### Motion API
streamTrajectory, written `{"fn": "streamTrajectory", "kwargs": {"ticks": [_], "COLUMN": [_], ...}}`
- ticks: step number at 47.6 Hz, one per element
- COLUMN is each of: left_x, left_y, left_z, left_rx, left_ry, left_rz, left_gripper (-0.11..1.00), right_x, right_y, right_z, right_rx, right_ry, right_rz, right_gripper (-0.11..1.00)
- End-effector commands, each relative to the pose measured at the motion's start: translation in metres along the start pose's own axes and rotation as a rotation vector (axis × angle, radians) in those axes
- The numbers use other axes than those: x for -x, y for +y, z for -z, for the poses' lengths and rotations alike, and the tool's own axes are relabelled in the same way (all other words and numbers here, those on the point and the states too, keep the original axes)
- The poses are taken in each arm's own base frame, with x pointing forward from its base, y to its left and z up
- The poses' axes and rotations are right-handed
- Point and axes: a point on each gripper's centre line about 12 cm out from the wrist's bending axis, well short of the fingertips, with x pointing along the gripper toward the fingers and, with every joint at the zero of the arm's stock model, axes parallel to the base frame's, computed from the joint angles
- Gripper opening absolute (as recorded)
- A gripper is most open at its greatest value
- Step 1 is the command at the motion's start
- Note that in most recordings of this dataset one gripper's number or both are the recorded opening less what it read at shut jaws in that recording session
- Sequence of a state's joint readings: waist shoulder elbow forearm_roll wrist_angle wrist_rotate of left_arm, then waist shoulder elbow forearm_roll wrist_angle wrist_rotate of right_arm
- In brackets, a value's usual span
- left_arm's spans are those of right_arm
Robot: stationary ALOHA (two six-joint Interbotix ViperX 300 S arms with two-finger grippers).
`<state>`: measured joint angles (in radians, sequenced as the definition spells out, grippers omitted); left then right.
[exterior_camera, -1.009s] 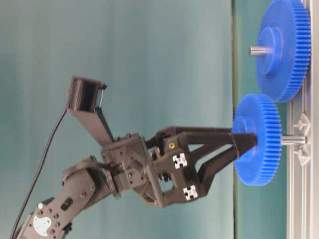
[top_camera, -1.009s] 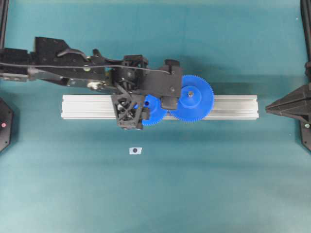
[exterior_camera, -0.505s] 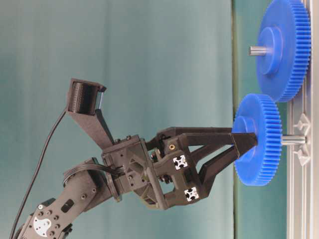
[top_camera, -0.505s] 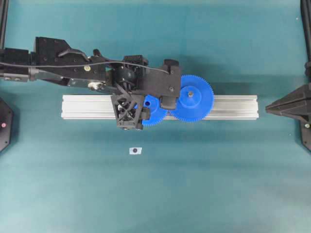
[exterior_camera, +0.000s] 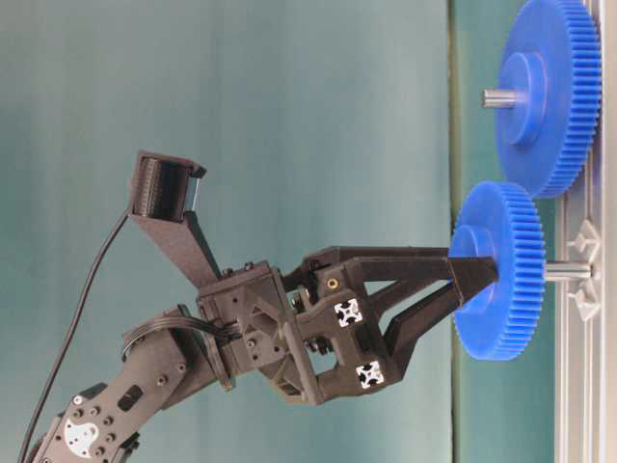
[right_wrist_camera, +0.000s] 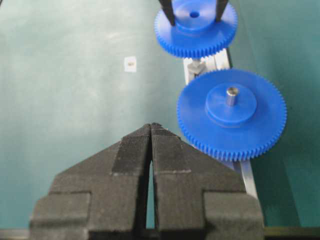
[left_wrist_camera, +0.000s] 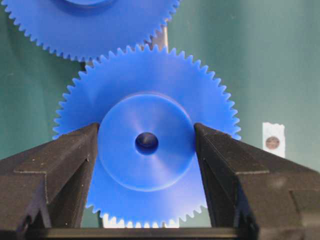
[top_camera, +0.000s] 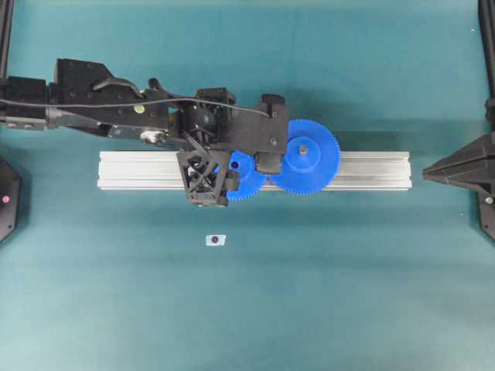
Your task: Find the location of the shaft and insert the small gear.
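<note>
On the left, the left claw [exterior_camera: 472, 282] stays clamped on the hub of the small gear [exterior_camera: 501, 285], which sits unchanged part-way down the shaft [exterior_camera: 569, 272] on the rail [top_camera: 371, 170], likely still unseated, beside the larger gear [top_camera: 304, 157]; rightmost, the right claw [right_wrist_camera: 151, 131] rests pressed together.

A robotics lab bench: a teal mat [top_camera: 325, 294] covers the whole frame, a grooved aluminium rail [top_camera: 371, 170] lies across its middle, and black arm mounts (partly cropped) stand at both side edges.
</note>
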<state>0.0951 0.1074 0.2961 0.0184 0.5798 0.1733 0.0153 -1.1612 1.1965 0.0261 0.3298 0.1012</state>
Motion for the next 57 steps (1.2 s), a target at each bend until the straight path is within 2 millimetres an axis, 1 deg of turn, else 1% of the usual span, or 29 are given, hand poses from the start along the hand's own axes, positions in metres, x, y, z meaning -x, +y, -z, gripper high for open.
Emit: {"fn": "streamTrajectory", "kwargs": {"ticks": [1, 9, 11, 15, 18, 27, 32, 36, 44, 50, 54, 57], "left_x": [0.007, 0.007, 0.007, 0.007, 0.008, 0.012, 0.024, 0.033, 0.03, 0.033, 0.042, 0.048], "left_y": [0.001, 0.0, 0.0, 0.0, 0.0, 0.001, 0.002, 0.006, 0.007, 0.006, 0.007, 0.012], "left_z": [-0.005, -0.004, -0.003, -0.003, -0.004, -0.009, -0.023, -0.029, -0.026, -0.025, -0.027, -0.027], "left_rx": [0.001, 0.003, 0.003, 0.003, 0.003, 0.003, -0.005, -0.012, -0.011, -0.002, -0.005, 0.001], "left_ry": [-0.017, -0.001, 0.0, 0.005, 0.002, -0.01, -0.044, -0.057, -0.032, -0.028, -0.047, -0.056], "left_rz": [-0.003, -0.002, -0.001, 0.0, -0.001, -0.003, -0.007, -0.013, -0.011, -0.009, -0.014, -0.023], "left_gripper": [0.64, 0.65, 0.69, 0.81, 0.84, 0.85, 0.86, 0.87, 0.87, 0.87, 0.87, 0.87], "right_x": [0.0, 0.0, 0.0, 0.0, 0.0, 0.0, 0.0, 0.0, 0.0, 0.0, 0.0, 0.0], "right_y": [0.0, 0.0, 0.0, 0.001, 0.001, 0.001, 0.001, 0.001, 0.001, 0.001, 0.001, 0.001], "right_z": [-0.005, -0.005, -0.005, -0.006, -0.006, -0.006, -0.006, -0.006, -0.006, -0.006, -0.006, -0.006], "right_rx": [-0.011, -0.011, -0.011, -0.011, -0.011, -0.011, -0.011, -0.011, -0.011, -0.011, -0.011, -0.011], "right_ry": [-0.012, -0.012, -0.012, -0.014, -0.014, -0.014, -0.015, -0.015, -0.015, -0.015, -0.015, -0.014], "right_rz": [0.0, 0.0, 0.0, -0.001, -0.001, -0.001, -0.001, -0.001, -0.001, -0.001, -0.001, -0.001], "right_gripper": [0.03, 0.03, 0.03, 0.03, 0.03, 0.03, 0.03, 0.03, 0.03, 0.03, 0.03, 0.03]}}
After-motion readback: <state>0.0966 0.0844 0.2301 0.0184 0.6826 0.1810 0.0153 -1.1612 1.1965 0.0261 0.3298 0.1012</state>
